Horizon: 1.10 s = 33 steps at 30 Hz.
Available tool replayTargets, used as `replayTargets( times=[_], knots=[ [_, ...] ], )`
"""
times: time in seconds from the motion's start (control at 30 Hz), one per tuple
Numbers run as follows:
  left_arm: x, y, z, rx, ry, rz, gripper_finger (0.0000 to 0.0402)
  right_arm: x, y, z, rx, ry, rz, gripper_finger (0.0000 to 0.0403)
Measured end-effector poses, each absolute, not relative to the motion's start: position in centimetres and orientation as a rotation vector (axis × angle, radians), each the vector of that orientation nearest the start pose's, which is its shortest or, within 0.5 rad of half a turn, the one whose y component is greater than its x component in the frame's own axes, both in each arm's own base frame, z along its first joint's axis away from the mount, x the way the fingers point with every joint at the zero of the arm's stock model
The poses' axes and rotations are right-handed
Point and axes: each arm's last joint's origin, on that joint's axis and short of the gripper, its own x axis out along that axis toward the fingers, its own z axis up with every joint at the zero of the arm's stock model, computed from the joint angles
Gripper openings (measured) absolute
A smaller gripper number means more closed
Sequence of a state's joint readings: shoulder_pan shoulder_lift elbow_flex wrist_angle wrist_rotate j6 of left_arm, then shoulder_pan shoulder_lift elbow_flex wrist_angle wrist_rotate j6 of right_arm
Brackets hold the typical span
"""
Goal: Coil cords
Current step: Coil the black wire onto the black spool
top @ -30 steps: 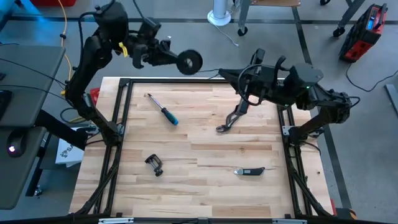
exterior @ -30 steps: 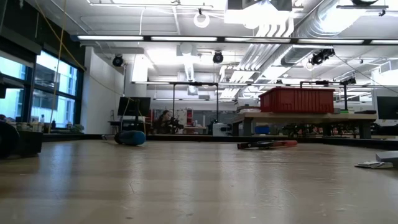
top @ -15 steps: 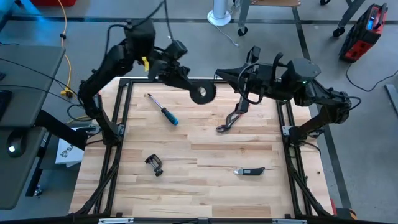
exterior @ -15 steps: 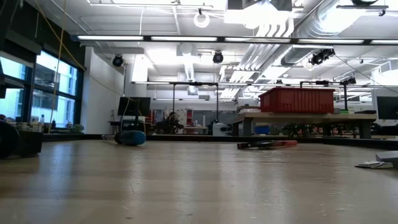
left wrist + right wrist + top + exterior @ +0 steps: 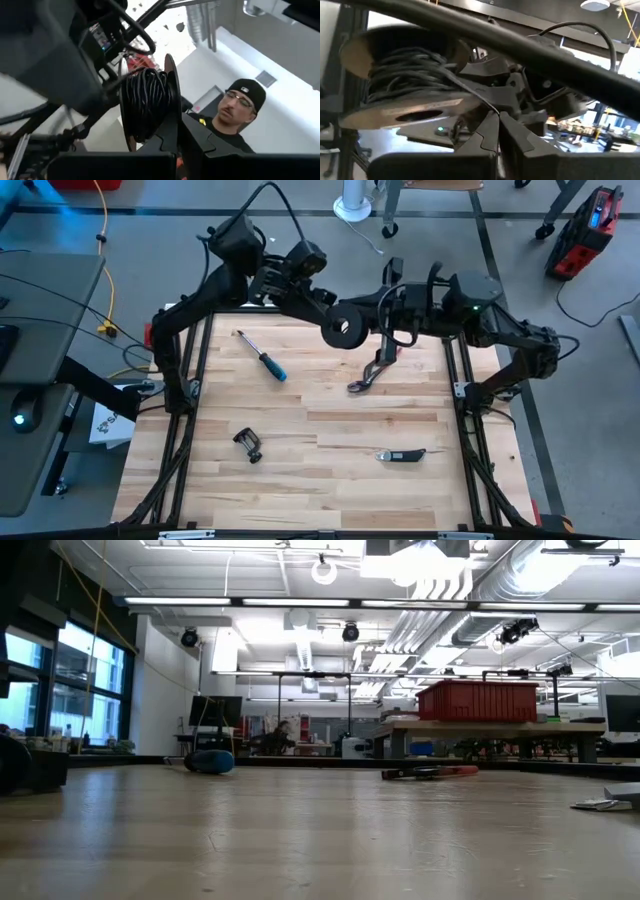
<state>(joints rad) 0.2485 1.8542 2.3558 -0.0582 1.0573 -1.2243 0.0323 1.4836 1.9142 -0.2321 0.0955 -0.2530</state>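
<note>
The small round black reel (image 5: 343, 327), wound with thin dark cord, hangs above the table's far middle in my left gripper (image 5: 328, 313), which is shut on it. In the left wrist view the reel (image 5: 146, 106) stands on edge right in front of the fingers. My right gripper (image 5: 371, 310) sits just to the reel's right, shut on a loose strand of the cord (image 5: 470, 92) that leads off the winding. The reel fills only the left part of the right wrist view (image 5: 405, 80). Neither gripper shows in the low view. My left gripper pinches the rim of one of the reel's flanges (image 5: 171, 116) between its two fingers. The reel is lifted clear of the table and stands on edge, its winding beside the fingers. My right gripper pinches the thin cord's free strand (image 5: 490, 109) between its two fingertips, close beside the reel. The strand runs in a short straight line from the winding to the fingers, clear of the table.
On the wooden table lie red-handled pliers (image 5: 372, 372), a blue-handled screwdriver (image 5: 262, 357), a small black clamp (image 5: 248, 444) and a folding knife (image 5: 402, 455). A dark frame (image 5: 200, 340) borders the table. A person (image 5: 235, 112) shows beyond the reel.
My left gripper has carried the reel from beyond the table's far left toward the table's right and near edge, up to the right gripper. My right gripper has shifted a little toward the table's left, meeting the reel.
</note>
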Motion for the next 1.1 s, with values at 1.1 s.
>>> replayTargets(
  times=[1.1],
  knots=[
    [32.0, 8.5, 58.9, -0.714, -0.082, -0.870, 0.0000, 29.9, -0.1, 53.6, -0.076, -0.173, -0.118, 0.0094]
  ],
)
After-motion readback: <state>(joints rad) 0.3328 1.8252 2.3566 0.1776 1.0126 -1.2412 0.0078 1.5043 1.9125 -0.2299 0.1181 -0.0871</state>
